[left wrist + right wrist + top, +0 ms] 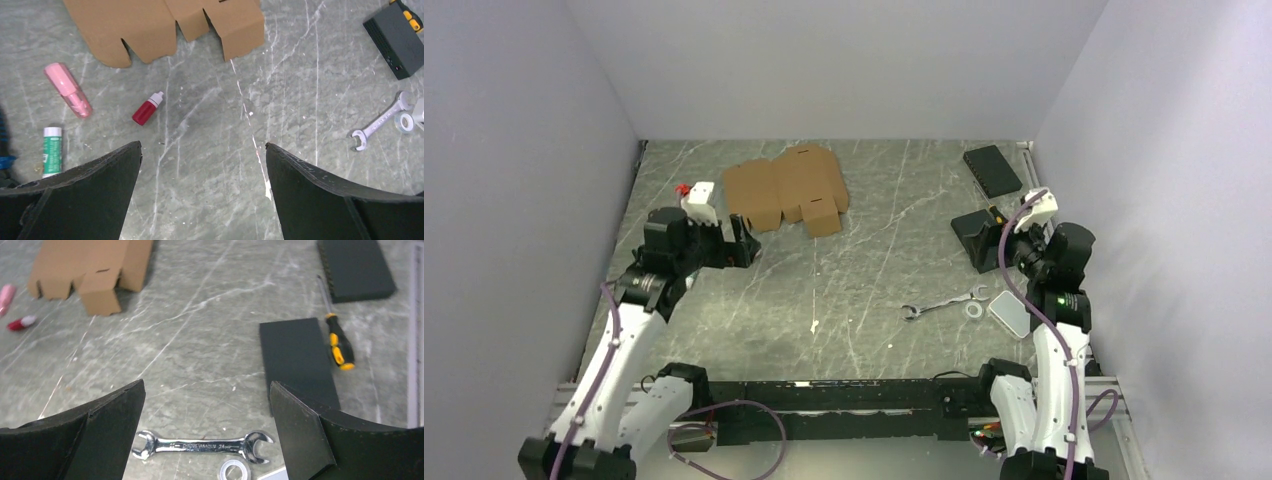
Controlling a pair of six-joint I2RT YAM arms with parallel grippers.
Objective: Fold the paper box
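The left gripper hung above the grey marbled tabletop, its two black fingers spread wide with nothing between them. Just beyond its tips lay a small red bottle with a white cap, a pink plastic tube and a green-and-white stick, all loose and apart from one another. The bottle lay between the gripper and the plain brown cardboard paper box, which was flat and unfolded at the far left-centre of the table, notched flaps towards the gripper. The right gripper also stood wide apart and empty, above a silver double-ended wrench with a small clear tape ring just beside it. Ahead of it lay a flat black rectangular pad, a screwdriver with a black-and-yellow handle just beside its edge, and a second black pad farther off. Both arms rose from the near edge with elbows bent, the left near the box, the right well apart from it.
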